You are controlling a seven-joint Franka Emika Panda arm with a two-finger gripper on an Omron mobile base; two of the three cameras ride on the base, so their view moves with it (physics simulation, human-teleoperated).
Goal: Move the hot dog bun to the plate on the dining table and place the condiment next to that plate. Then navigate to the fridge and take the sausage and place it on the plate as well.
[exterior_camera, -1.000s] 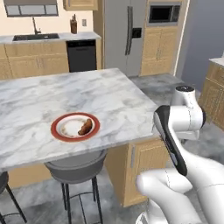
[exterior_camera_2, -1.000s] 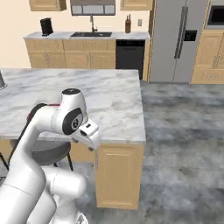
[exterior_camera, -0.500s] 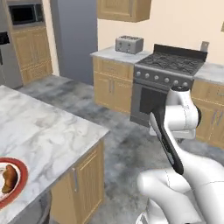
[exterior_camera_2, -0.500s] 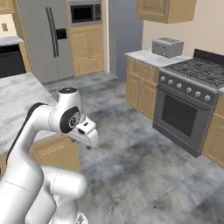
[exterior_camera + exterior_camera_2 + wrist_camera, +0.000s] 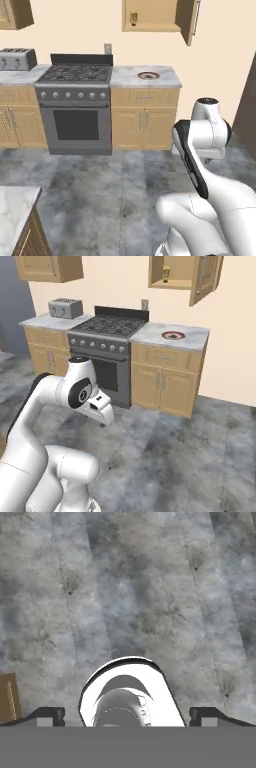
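Observation:
My gripper (image 5: 127, 717) hangs open over bare grey floor, its two dark fingertips (image 5: 47, 716) wide apart with nothing between them. In the right base view the hand (image 5: 98, 407) is tucked close to the arm and points down. A small yellowish condiment bottle (image 5: 133, 18) (image 5: 166, 273) stands in an open wall cabinet above the counter, far ahead of the gripper. A corner of the marble dining table (image 5: 12, 200) shows at the lower left. The hot dog bun, the plate, the fridge and the sausage are out of view.
A stove with an oven (image 5: 77, 107) (image 5: 107, 351) stands against the far wall, with a toaster (image 5: 16, 58) to its left. A red-rimmed dish (image 5: 148, 75) (image 5: 173, 335) lies on the counter to its right. The cabinet door (image 5: 205, 278) hangs open. Open floor lies between.
The whole picture has swung: the base has turned away from the island and fridge towards the stove wall. The arm keeps its folded pose and the gripper stays open.

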